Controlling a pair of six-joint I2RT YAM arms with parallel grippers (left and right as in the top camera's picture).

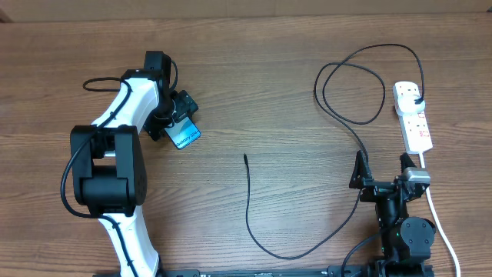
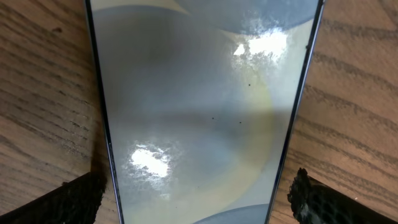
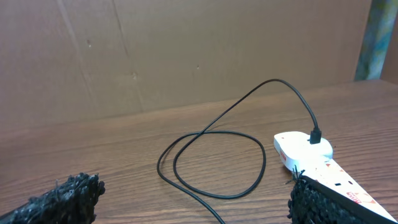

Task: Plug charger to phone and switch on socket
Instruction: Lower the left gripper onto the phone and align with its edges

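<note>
Wood table [image 1: 254,77] — phone [image 2: 199,112] lengthwise between jaws of wide left hand [image 2: 199,199]; right hand [image 3: 196,202] wide.

A wooden desk [image 1: 254,77] is filling the frame; a brown cardboard wall [image 3: 155,50] is standing behind it, across the upper half.

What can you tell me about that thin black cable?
The charger is a long, thin black cable lying slack on the wooden table. Its black plug sits in a white adapter in the far outlet of the white socket. It makes a loose loop, sweeps round in a wide curve and ends in a small connector tip, plugged into nothing, well apart from the phone.
</note>
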